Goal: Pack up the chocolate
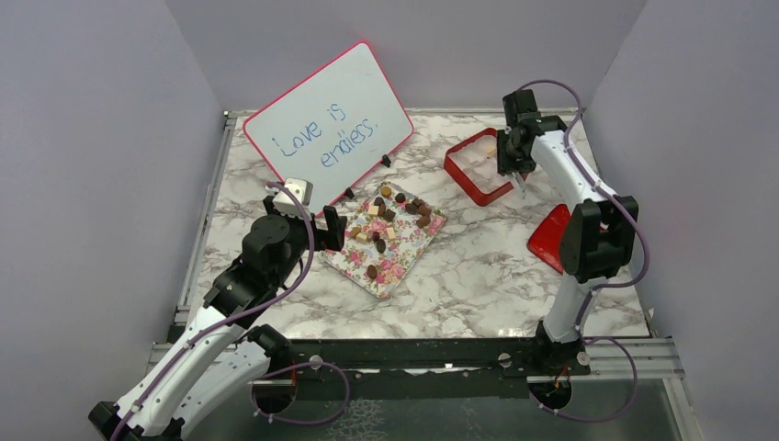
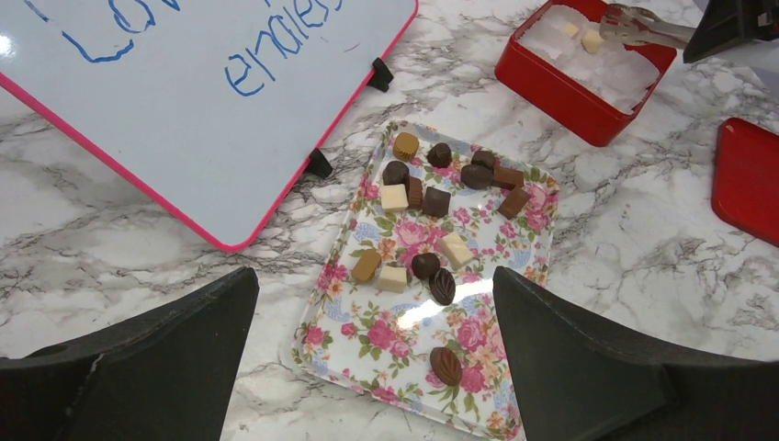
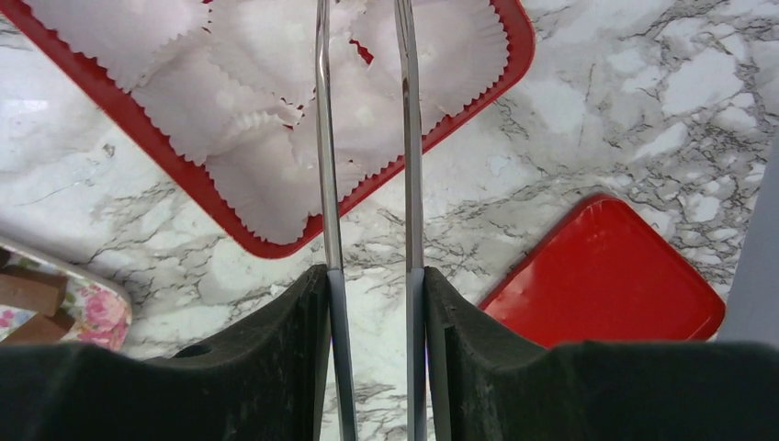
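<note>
Your left hand (image 2: 372, 312), spread wide apart, hangs above the near end of the floral tray (image 2: 363, 344); the chocolate (image 2: 436, 202) lies on it just beyond. Your right hand (image 3: 372, 285) clamps metal tongs (image 3: 323, 138) over the red box (image 3: 230, 234), their tips cropped in its wrist view

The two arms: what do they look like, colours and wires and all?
The left arm and right arm have white links between bulky black joints. A thin purple cable loops loosely along each. Their fingers are matte black wedges. I see no lettering on them.
</note>
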Tool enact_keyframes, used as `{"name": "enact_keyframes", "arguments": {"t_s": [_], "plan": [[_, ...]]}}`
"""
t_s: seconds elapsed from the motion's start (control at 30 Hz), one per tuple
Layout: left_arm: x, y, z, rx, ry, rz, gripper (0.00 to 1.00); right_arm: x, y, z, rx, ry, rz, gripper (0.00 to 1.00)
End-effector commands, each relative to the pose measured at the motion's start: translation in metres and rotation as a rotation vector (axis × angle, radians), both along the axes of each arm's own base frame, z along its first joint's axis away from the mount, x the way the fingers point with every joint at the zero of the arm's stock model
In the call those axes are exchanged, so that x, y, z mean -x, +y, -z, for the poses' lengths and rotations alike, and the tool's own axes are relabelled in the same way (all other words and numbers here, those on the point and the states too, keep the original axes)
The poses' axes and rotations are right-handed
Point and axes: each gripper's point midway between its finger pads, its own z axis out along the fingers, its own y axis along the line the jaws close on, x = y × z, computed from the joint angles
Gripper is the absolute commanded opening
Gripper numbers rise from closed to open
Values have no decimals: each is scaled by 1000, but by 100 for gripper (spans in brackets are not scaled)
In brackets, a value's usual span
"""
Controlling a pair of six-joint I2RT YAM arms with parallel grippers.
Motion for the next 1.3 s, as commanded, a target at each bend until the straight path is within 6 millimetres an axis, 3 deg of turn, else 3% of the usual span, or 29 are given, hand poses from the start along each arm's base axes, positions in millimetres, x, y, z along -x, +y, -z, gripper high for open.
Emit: {"name": "enact_keyframes", "arguments": {"t_s": [0.0,0.4,0.53,0.93,1.27], "plan": [[0,0,1,-4,-6,4,99,17,2,-38,-44,-52,-6,42],[0,0,0,-3,-7,4,99,59,34,-82,-181,-133,-113,40],[0,0,0,-3,-7,4,99,78,47,-85,-205,-139,-148,40],[0,2,-1,-4,-11,-7,99,133,111,-63,-163,-83,-314,40],[-1,5,-2,-5,-15,-19,99,164,146,-29,-109,-2,-422,42]]}}
